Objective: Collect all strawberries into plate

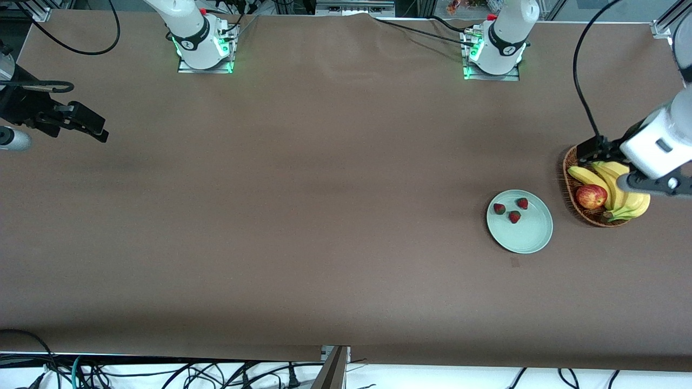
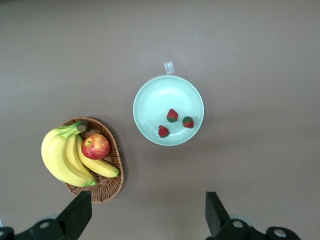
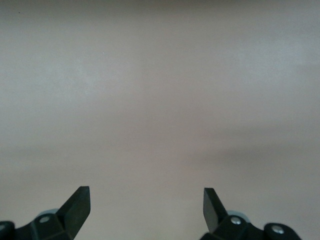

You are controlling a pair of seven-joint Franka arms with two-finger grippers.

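The brown table (image 1: 303, 227) carries the mint plate (image 1: 527, 237) beside the wicker basket (image 1: 586, 215) at the left arm's end, all three strawberries (image 1: 514, 216) on it; left gripper (image 2: 148, 216) over the basket and right gripper (image 3: 146, 207) over bare table both gape wide, empty

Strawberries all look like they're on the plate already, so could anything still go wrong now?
Little, probably. All three strawberries lie on the plate, bunched toward the rim nearest the robots' bases; a knock might roll one off. The left gripper hangs open over the wicker basket right beside the plate, so a careless sweep could bump the bananas, the apple or the plate. The right gripper waits open over bare table at its own end.
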